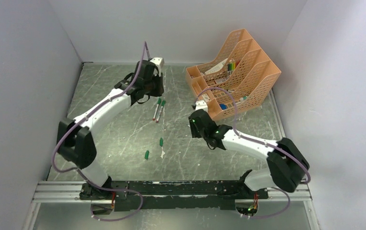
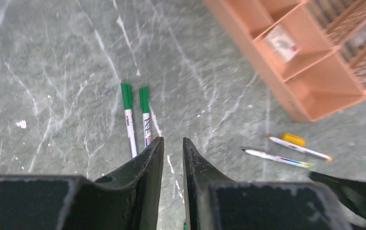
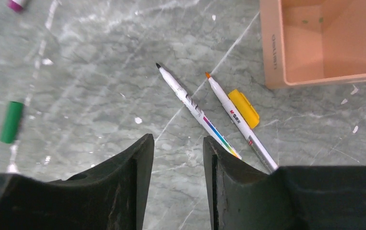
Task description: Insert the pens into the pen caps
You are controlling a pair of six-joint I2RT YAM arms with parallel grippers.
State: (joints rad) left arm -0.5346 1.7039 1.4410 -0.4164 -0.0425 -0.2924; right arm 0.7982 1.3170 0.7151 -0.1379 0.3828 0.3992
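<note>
Two white pens with green caps on them (image 1: 159, 109) lie side by side mid-table; in the left wrist view (image 2: 137, 120) they sit just ahead-left of my left gripper (image 2: 172, 141), which is empty with its jaws a narrow gap apart. Two uncapped white pens, one black-tipped (image 3: 195, 110) and one orange-tipped (image 3: 238, 120), lie just ahead-right of my right gripper (image 3: 177, 139), which is open and empty above the table. Two loose green caps (image 1: 161, 141) (image 1: 147, 155) lie nearer the arm bases; one shows in the right wrist view (image 3: 12, 122).
An orange file organizer (image 1: 241, 72) holding multicoloured markers stands at the back right. A yellow cap (image 3: 243, 108) lies against the orange-tipped pen. A small white scrap (image 1: 163, 153) lies by the loose green caps. Grey walls enclose the table.
</note>
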